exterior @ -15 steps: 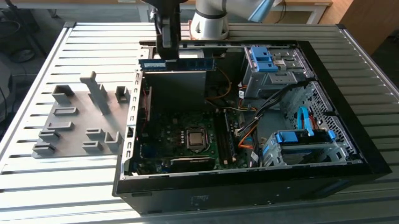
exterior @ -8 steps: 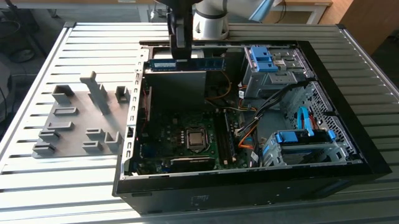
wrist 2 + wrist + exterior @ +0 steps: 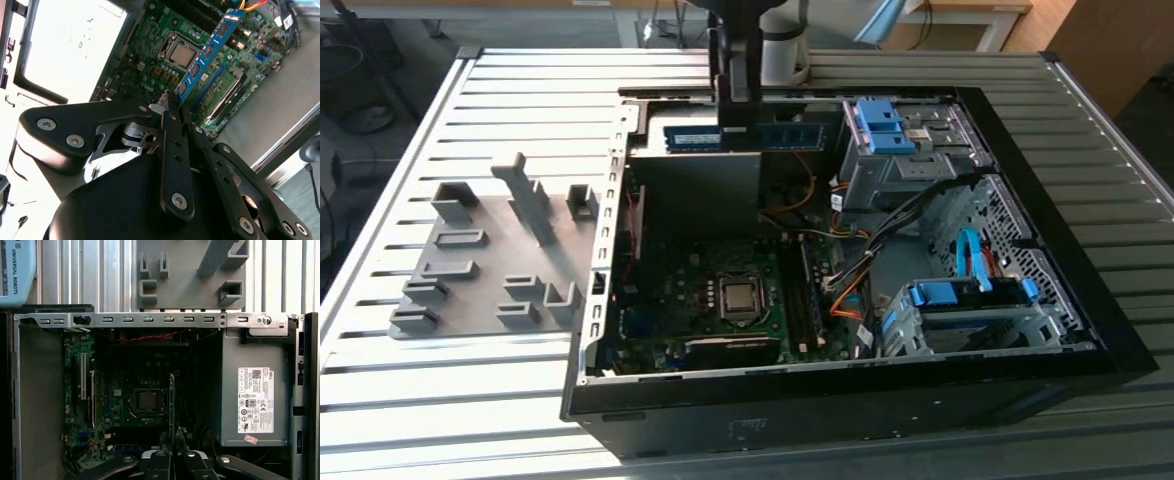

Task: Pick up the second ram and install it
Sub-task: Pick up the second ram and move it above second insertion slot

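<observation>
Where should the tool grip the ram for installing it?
Across the ram's two flat faces, at the long edge facing away from the board, coming from above. It is thin and stands on edge, so likely only the faces give purchase. The tool pinches it that way now.

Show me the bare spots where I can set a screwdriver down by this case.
Bare table runs between the grey holder block and the near edge, and again beyond the block toward the far edge. Inside the case is crowded with motherboard, cables and drive cages; the gripper holds the second ram above it.
</observation>
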Controlling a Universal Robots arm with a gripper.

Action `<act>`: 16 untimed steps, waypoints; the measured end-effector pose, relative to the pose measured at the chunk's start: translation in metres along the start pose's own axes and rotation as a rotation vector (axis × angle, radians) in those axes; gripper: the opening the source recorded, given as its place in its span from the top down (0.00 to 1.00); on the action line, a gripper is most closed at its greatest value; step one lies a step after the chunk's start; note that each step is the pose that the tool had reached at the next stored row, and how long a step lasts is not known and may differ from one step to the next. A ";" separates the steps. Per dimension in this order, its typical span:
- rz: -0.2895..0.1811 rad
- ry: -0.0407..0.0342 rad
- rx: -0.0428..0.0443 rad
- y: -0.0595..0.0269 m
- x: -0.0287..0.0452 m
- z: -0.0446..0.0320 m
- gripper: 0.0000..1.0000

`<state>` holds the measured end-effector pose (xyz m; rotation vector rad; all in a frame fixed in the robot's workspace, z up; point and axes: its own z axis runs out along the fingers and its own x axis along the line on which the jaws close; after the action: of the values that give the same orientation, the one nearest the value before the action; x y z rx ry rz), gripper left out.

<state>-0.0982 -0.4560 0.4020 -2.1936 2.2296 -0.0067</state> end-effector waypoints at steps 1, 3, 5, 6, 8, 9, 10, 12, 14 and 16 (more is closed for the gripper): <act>0.000 0.0001 0.0001 -0.0023 0.0000 0.0000 0.86; 0.000 0.0000 0.0003 -0.0070 -0.0001 0.0001 0.86; 0.000 0.0000 0.0006 -0.0117 -0.0002 0.0002 0.86; 0.000 -0.0001 0.0007 -0.0140 -0.0002 0.0003 0.86; 0.000 0.0000 0.0008 -0.0191 -0.0003 0.0003 0.86; 0.000 0.0000 0.0009 -0.0213 -0.0003 0.0004 0.86; 0.000 0.0000 0.0011 -0.0232 -0.0004 0.0004 0.86; 0.000 0.0000 0.0015 -0.0272 -0.0004 0.0005 0.86; 0.000 -0.0001 0.0020 -0.0286 -0.0004 0.0006 0.86; 0.000 0.0000 0.0020 -0.0286 -0.0004 0.0006 0.86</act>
<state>-0.0695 -0.4561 0.4018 -2.1925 2.2286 -0.0089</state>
